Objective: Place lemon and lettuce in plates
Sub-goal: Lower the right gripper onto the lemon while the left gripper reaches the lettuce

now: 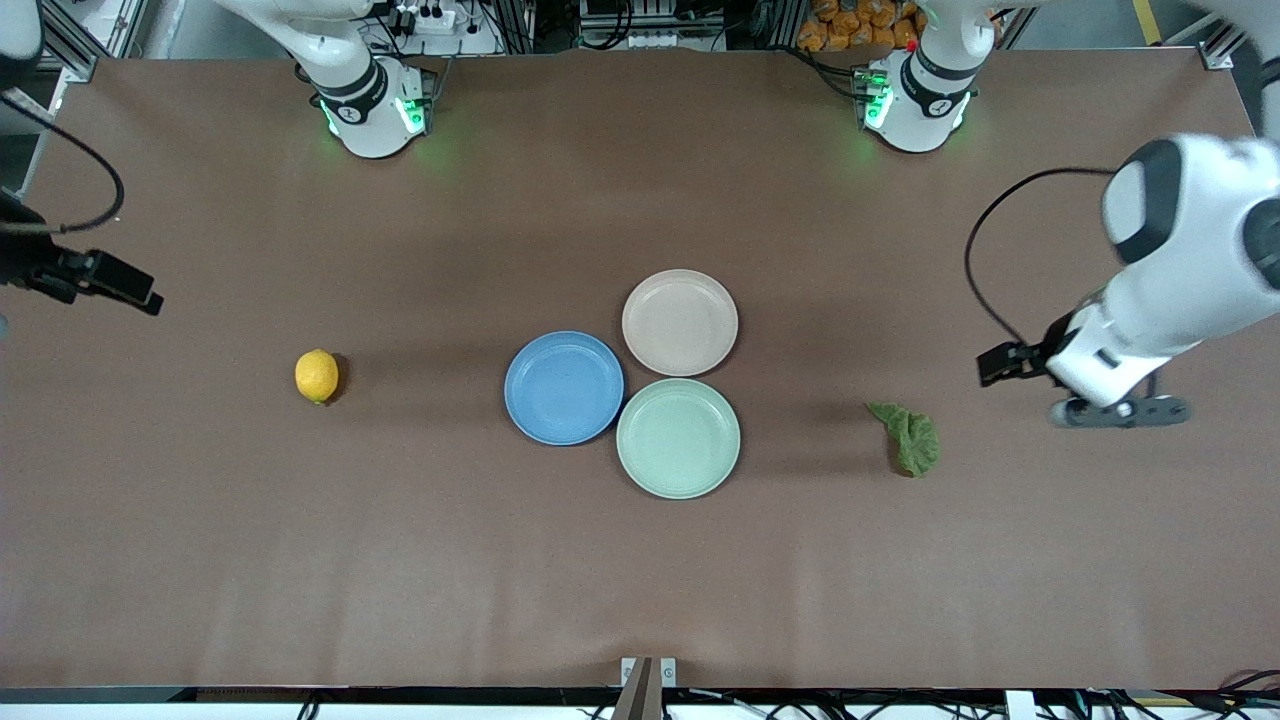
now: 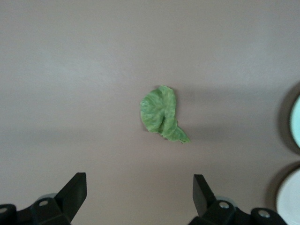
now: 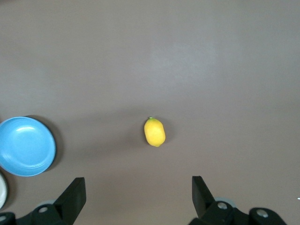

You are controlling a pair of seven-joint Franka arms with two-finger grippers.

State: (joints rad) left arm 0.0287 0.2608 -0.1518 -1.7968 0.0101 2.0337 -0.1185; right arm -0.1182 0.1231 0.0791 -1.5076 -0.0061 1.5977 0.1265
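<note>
Lemon (image 1: pixel 317 376) lies on the brown table (image 1: pixel 640 560) toward the right arm's end, well apart from the three plates at the middle. Lettuce (image 1: pixel 908 437), a crinkled dark-green leaf, lies flat on the table toward the left arm's end, also apart from the plates and a little nearer the front camera than the lemon.

No brand, label or writing can be read on the fruit, the leaf or the plates.

At the middle, the blue plate (image 1: pixel 564 388), the beige-pink plate (image 1: pixel 680 322) and the mint-green plate (image 1: pixel 678 438) sit clustered with rims touching or nearly so; the beige-pink one is farthest from the front camera, the mint-green one nearest. All three hold nothing.

The left gripper (image 2: pixel 139 192) hangs in the air over the table at the left arm's end, beside the lettuce rather than over it. Its jaws stand wide apart and hold nothing; in the left wrist view the leaf lies ahead of the gap between the fingertips, clear of both.

The right gripper (image 3: pixel 138 193) hangs at the right arm's end of the table, only partly seen in the front view. Its jaws are likewise spread wide and carry nothing; in the right wrist view the lemon lies ahead of the gap, touching neither finger, with the blue plate off to one side.
</note>
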